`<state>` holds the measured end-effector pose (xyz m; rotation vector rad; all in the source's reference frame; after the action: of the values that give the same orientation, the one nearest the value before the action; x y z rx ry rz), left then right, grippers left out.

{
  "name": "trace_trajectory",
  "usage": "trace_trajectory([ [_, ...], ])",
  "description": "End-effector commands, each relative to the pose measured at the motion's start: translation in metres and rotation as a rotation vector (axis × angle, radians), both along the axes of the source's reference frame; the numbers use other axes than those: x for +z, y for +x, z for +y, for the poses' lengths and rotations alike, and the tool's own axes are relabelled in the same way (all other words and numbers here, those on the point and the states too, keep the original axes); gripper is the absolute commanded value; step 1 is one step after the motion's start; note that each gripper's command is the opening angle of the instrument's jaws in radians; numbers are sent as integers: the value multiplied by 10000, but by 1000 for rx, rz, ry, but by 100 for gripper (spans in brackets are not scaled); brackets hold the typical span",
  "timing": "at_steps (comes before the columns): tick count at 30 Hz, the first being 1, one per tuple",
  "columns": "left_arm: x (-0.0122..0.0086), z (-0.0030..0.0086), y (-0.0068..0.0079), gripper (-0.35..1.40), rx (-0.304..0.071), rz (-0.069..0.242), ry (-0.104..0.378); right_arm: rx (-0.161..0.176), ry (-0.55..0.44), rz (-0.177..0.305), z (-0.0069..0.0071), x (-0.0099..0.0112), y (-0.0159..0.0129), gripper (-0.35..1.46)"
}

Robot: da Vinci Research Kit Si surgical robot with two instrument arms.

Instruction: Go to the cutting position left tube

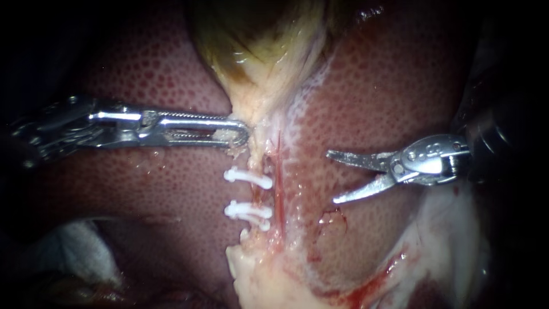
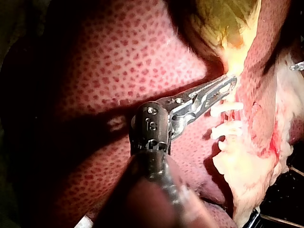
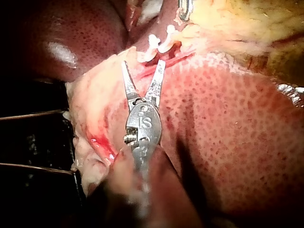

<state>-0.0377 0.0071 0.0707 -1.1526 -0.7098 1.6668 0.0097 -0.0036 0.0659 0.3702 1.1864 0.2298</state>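
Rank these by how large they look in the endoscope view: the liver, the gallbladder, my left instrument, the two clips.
1. liver, fills most of the view
2. gallbladder
3. left instrument, long but slender
4. upper clip and lower clip: alike, not ranked

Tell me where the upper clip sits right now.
Endoscope view, centre: the upper clip crosses the left tube just below the left instrument, which grips the gallbladder at its neck, and above the lower clip. The right instrument, open, lies to its right.

Silver left instrument [image 1: 242, 133], toothed slotted tip, silver right instrument [image 1: 331, 177], smooth pointed blades, dark wrists
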Motion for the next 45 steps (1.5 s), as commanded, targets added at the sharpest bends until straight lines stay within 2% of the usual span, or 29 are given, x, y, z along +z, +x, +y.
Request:
trace_trajectory([
  [1, -1, 0, 1, -35, 0, -1, 0, 0, 0, 1, 0, 0, 0, 143],
  [5, -12, 4, 11, -35, 1, -3, 4, -1, -1, 1, -1, 1, 0, 143],
  [9, -48, 19, 40, -35, -22, 7, 14, -3, 0, 3, -1, 2, 0, 143],
  [13, -82, 33, 64, -35, -56, -4, 14, -4, 0, 4, -2, 4, 2, 143],
  [16, -97, 36, 72, -35, -62, -13, 6, -6, 1, 10, -3, 5, 3, 143],
  [22, -104, 33, 72, -35, -66, -13, 6, -13, 2, 13, -5, 8, 6, 143],
  [26, -103, 32, 72, -35, -66, -13, 6, -21, 28, 10, -14, 19, 18, 143],
  [37, -100, 26, 66, -35, -73, -7, 0, -68, 126, -43, -63, 105, 99, 143],
  [40, -101, 25, 65, -35, -71, -8, 0, -69, 146, -41, -67, 118, 113, 143],
  [45, -102, 25, 64, -35, -70, -9, 1, -65, 178, -44, -64, 126, 127, 143],
])
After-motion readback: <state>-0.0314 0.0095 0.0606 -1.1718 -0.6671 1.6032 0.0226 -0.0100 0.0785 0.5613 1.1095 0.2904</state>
